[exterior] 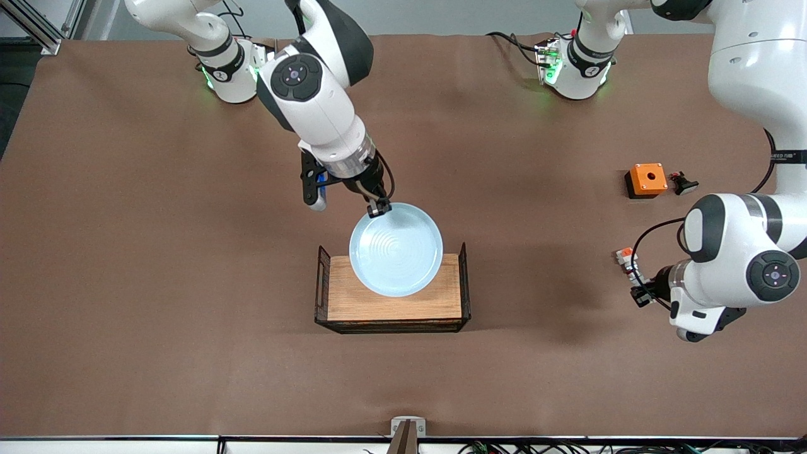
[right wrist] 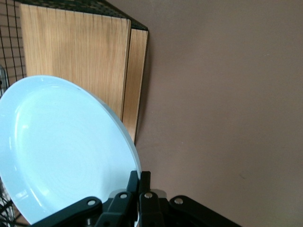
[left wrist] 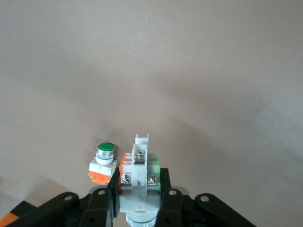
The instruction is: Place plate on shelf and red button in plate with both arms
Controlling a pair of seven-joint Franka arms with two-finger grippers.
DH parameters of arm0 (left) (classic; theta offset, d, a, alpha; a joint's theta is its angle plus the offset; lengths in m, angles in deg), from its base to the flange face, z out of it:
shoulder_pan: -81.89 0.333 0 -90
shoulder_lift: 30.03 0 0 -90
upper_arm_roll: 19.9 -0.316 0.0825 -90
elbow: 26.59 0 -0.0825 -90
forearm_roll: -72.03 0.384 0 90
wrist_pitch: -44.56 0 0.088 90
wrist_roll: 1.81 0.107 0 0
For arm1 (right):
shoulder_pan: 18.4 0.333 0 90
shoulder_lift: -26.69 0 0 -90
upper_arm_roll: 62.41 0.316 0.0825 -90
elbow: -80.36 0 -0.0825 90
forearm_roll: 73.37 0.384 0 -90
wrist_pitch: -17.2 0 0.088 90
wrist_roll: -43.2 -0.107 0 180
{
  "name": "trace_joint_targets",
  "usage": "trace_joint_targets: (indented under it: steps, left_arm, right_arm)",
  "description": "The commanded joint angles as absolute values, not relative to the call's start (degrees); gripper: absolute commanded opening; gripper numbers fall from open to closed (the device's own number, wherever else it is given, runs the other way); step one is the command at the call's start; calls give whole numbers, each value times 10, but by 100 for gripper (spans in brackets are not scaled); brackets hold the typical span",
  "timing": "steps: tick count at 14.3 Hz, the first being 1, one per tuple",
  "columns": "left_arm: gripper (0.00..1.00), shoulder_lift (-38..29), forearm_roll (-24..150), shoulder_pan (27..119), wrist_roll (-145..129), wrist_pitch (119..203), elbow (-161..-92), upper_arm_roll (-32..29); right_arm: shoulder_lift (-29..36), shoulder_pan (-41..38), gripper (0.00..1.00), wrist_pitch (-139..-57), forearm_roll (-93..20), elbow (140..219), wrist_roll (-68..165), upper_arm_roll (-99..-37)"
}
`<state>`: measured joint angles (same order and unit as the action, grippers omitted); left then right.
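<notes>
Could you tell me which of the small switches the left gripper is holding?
The red button, whitish with a green edge, clamped in the left gripper; the green-capped switch lies free beside it.

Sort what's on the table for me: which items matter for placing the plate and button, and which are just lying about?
Job:
- plate, held by its rim in the right gripper over the wooden tray
- red button, clamped in the left gripper

Lying about:
- orange box
- small black part beside it
- green-capped switch
</notes>
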<state>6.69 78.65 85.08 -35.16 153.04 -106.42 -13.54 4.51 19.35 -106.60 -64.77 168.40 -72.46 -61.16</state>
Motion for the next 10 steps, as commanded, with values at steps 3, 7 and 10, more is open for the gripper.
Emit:
trace_joint_targets:
  steps: [3, 7, 10]
  left_arm:
    - [10, 43, 790, 849, -379, 1493, -1053, -132]
    - [10, 40, 789, 846, -417, 1468, -1031, -128]
    - [9, 39, 789, 842, -425, 1440, -1023, -124]
  right_arm:
    - [10, 181, 1, -1066, -656, 1666, -754, -612]
    - [-26, 182, 2, -1093, -659, 1662, -761, -613]
    - [-47, 184, 2, -1105, -660, 1648, -762, -613]
